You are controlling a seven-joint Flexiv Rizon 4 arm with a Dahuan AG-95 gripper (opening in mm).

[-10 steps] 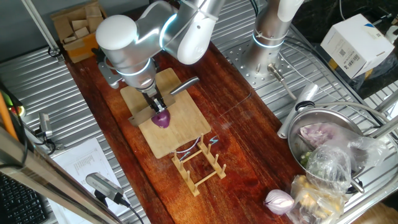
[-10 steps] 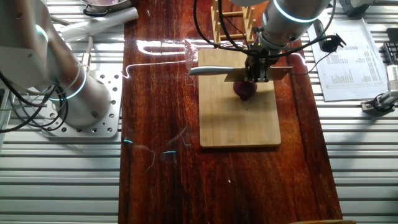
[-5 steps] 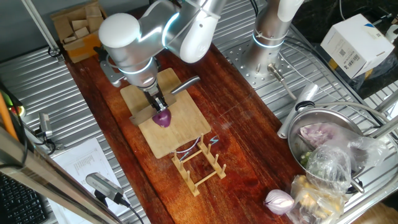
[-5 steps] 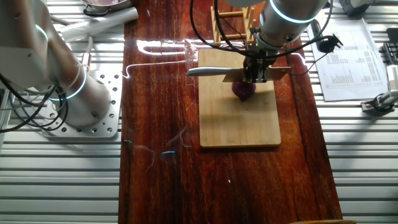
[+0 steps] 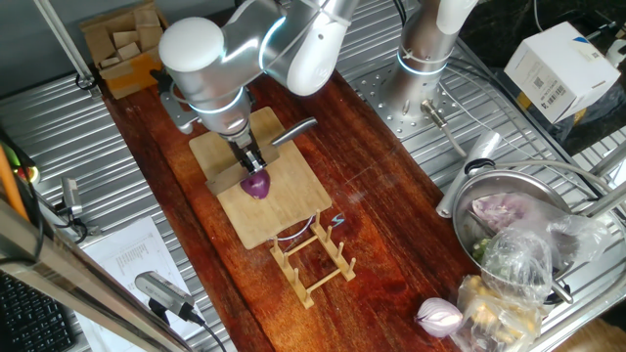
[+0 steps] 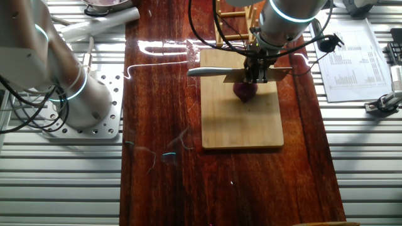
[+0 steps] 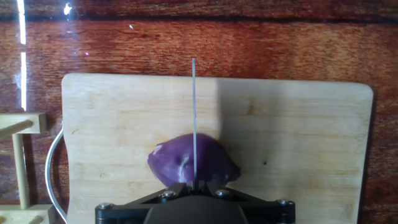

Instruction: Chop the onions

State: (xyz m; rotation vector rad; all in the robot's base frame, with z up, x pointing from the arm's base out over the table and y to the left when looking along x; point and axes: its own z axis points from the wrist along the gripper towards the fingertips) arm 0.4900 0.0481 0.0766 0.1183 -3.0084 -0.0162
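A small dark purple-red onion (image 5: 256, 185) lies on the bamboo cutting board (image 5: 284, 210); it also shows in the other fixed view (image 6: 245, 91) and the hand view (image 7: 208, 163). My gripper (image 5: 248, 161) is shut on a knife (image 5: 291, 130), whose silver handle sticks out past the board's edge (image 6: 210, 71). The blade runs across the top of the onion. In the hand view the blade's thin edge (image 7: 194, 112) stands straight over the onion's middle. I cannot tell whether the blade has entered the onion.
A wooden rack (image 5: 311, 256) stands just off the board's near end. A larger pale pink onion (image 5: 438, 315) lies by a metal bowl (image 5: 509, 196) with bagged food. A second arm's base (image 6: 69, 94) stands on the metal table. Papers (image 6: 355, 59) lie beside the wooden surface.
The gripper with the knife has shifted slightly, by a few pixels, over the onion. The onion has shifted slightly with it; the board has stayed in place.
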